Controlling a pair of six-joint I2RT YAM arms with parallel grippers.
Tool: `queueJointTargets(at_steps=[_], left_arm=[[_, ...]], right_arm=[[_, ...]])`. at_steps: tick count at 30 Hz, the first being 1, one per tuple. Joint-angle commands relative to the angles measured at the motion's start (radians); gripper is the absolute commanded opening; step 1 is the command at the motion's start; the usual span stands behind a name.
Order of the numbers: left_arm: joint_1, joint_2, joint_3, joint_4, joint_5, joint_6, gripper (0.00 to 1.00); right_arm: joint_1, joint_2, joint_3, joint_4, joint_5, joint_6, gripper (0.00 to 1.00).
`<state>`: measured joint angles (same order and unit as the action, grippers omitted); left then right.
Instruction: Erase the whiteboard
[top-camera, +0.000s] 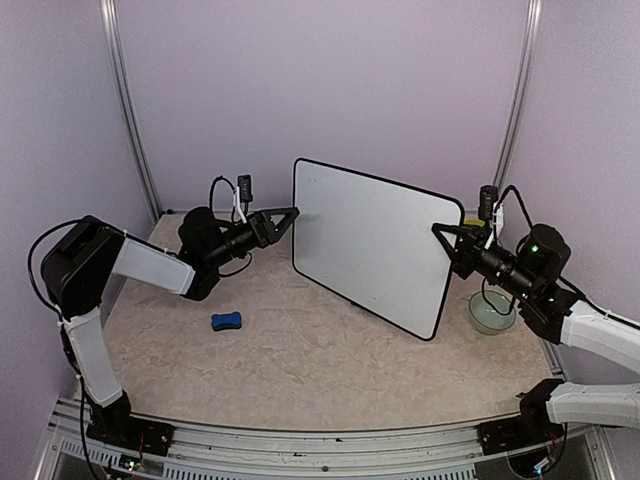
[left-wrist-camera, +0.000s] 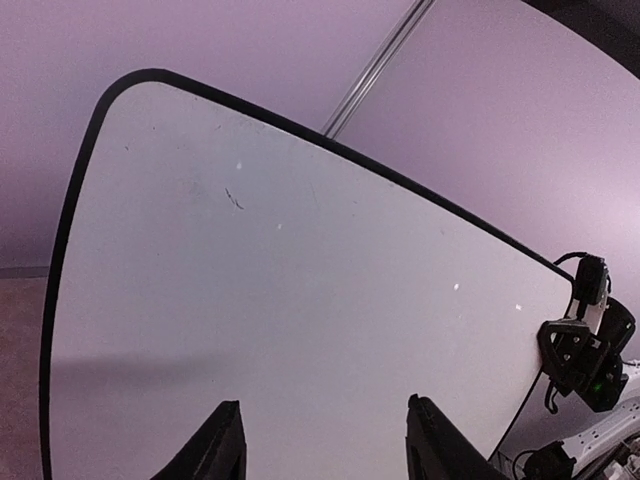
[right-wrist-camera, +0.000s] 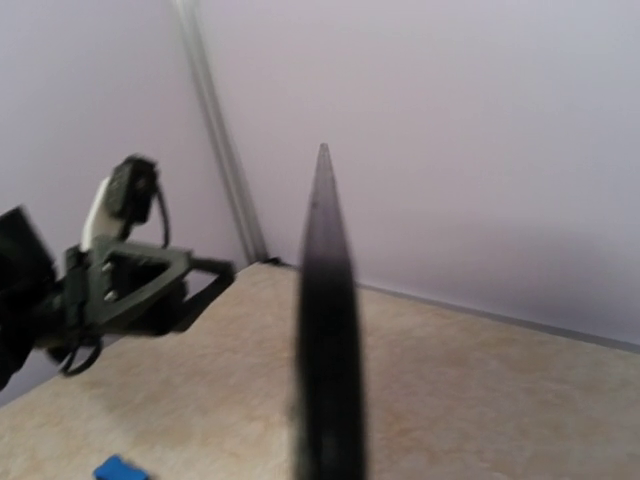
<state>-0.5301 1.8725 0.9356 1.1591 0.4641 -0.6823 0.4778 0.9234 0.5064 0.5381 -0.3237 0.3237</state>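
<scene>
Upright whiteboard (top-camera: 375, 245) above a marbled beige table (top-camera: 300, 370), held up by the right gripper, near face blank white inside a thin black frame. At the whiteboard's upper left edge, left gripper (top-camera: 291, 216), fingers spread in a V, tips at the frame. At its right edge, near the top corner, right gripper (top-camera: 440, 234), gripping the frame. Left of and in front of the whiteboard's lower left corner, well apart from it, a small blue eraser (top-camera: 226, 321) flat on the table. Just right of the lower right corner, a pale green bowl (top-camera: 492, 312).
</scene>
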Motion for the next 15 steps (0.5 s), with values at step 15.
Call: queueJointTargets(at_steps=[15], left_arm=[[-0.116, 0.009, 0.076, -0.354, -0.024, 0.35, 0.78]], right_arm=[[0.003, -0.091, 0.236, 0.152, 0.361, 0.027, 0.0]])
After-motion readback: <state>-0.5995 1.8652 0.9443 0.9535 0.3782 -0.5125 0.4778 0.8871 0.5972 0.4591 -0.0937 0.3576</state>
